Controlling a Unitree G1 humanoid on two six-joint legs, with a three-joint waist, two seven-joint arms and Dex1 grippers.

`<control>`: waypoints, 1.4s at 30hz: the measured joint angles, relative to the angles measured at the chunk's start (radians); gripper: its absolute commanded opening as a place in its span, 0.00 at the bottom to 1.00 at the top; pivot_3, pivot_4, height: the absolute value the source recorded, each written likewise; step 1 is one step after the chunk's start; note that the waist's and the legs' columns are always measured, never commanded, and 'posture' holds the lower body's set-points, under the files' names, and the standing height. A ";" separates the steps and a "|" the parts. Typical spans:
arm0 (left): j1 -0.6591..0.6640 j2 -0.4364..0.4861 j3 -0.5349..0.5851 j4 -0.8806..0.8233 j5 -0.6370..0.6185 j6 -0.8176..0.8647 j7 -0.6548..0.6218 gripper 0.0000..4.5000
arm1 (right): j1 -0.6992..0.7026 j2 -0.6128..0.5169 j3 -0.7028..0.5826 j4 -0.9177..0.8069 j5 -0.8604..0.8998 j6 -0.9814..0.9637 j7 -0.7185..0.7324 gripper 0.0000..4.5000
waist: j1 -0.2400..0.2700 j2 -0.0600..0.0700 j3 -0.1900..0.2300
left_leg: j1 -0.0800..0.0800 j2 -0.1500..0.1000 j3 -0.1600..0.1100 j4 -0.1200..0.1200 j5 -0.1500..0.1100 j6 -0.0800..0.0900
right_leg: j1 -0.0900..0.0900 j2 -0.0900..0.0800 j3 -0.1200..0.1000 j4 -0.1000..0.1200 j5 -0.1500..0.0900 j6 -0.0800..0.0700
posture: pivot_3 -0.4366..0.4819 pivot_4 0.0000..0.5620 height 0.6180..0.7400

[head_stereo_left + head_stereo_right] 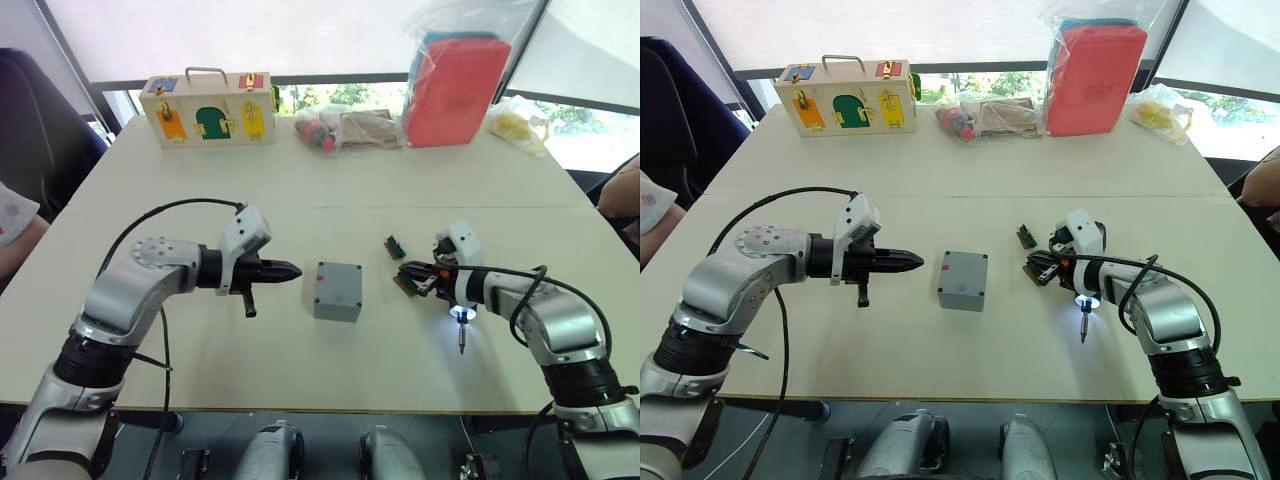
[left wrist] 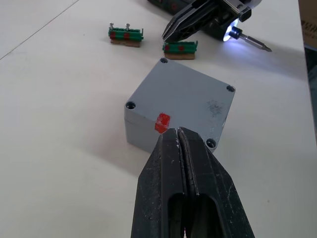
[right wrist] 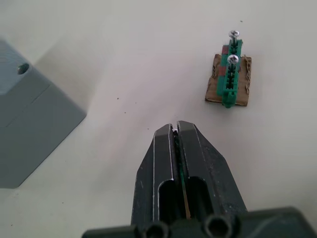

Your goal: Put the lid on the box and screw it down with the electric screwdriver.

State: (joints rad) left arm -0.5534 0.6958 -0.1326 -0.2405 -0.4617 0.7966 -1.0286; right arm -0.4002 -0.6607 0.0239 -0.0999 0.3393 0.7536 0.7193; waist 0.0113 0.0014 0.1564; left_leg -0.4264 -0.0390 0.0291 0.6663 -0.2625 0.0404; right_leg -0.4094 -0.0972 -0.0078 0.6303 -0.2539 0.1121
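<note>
We found the lid [image 2: 190, 96] already seated on the box [image 1: 337, 291], which stood on the desk [image 1: 330, 190] between the two arms. The seam between cover and body showed in both wrist views. The four corner holes appeared dark; we could not tell whether any screw was fitted in them. A small red part [image 2: 162, 122] showed at the seam on the side of the box facing the left tool [image 1: 290, 270].

The left tool hovered just beside the box, its fingers pressed together and empty. To the right of the box, the right tool [image 1: 1045, 268] held its fingers together. The electric screwdriver [image 1: 461, 318] lay on the desk beneath this arm, bit pointing toward the near edge with its tip light on, well apart from the box.

Two green terminal strips [image 1: 394, 246] carrying screws lay near the right tool, right of the box.

We judged the lidding step complete and the screwing step outstanding: the bit had to be brought over each corner hole in turn.

No brand, label or legible writing was visible on the box, lid or screwdriver. Beyond the box stood a wooden case [image 1: 208, 108] with coloured latches.
</note>
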 measured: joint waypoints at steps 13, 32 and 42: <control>0.010 0.013 -0.003 0.038 0.009 -0.021 -0.017 0.00 | -0.034 -0.021 -0.029 -0.109 0.054 -0.025 0.069 0.00 | -0.001 0.000 0.000 | 0.000 0.000 0.000 0.000 0.000 0.000 | 0.000 0.000 0.000 0.000 0.000 0.000 | 0.48 0.27 1.00; 0.045 0.023 0.006 0.031 -0.010 -0.015 0.011 0.00 | -0.070 0.056 0.065 -0.132 0.070 0.003 0.067 0.00 | 0.000 0.000 0.000 | 0.000 0.000 0.000 0.000 0.000 0.000 | 0.000 -0.001 0.001 0.000 0.000 0.000 | 0.48 0.27 1.00; 0.046 0.021 0.006 0.029 -0.009 -0.015 0.029 0.00 | -0.070 0.073 0.087 -0.115 0.064 -0.003 0.069 0.00 | -0.001 0.000 0.000 | 0.000 0.000 0.000 0.000 0.000 0.000 | 0.000 -0.002 0.001 0.000 0.000 0.000 | 0.48 0.27 1.00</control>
State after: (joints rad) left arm -0.5069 0.7168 -0.1271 -0.2111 -0.4711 0.7817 -0.9991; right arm -0.4706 -0.5882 0.1108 -0.2145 0.4033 0.7501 0.7882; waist 0.0105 0.0014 0.1564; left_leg -0.4264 -0.0389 0.0289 0.6662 -0.2625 0.0402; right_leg -0.4096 -0.0988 -0.0072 0.6302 -0.2539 0.1120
